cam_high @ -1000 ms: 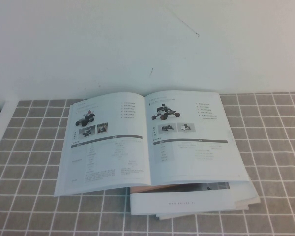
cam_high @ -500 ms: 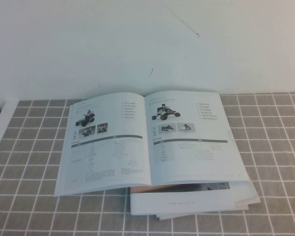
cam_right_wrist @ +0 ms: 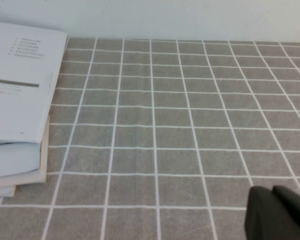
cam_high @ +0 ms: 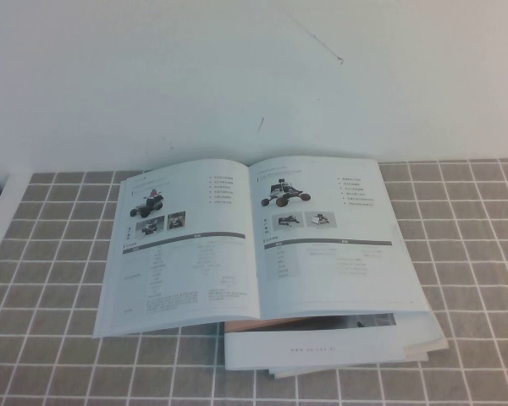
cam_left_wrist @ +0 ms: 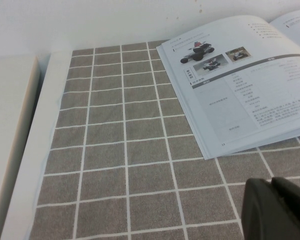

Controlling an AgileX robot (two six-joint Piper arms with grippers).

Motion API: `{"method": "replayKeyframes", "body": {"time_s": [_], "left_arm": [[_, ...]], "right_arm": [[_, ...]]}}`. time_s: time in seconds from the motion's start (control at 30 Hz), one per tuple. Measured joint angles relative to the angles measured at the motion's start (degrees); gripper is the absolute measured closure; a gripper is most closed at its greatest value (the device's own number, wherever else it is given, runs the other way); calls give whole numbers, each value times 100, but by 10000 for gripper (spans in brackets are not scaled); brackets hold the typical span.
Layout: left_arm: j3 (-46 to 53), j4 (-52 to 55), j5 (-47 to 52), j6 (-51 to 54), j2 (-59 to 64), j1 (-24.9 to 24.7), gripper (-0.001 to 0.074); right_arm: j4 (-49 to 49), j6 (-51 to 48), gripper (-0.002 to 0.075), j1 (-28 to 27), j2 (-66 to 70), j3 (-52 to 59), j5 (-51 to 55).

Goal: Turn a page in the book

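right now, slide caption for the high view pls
Open book lying flat atop a stack of booklets on the grey checked tablecloth; neither claw in this view.

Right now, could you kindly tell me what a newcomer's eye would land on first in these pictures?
The large white glossy catalogue lies open mid-table, both pages showing dark wheeled vehicles above grey bars and tables. Its near edge rests on a smaller stack of white booklets on the grey checked tablecloth. The left gripper and the shut right gripper hover above the table at either side, clear of the book.
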Motion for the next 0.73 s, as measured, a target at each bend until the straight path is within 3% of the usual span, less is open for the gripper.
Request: {"method": "replayKeyframes", "body": {"time_s": [0.73], "left_arm": [[0, 0, 0, -1, 0, 0, 739]], "right_arm": [[-4, 170, 727, 0, 0, -12, 19]]}}
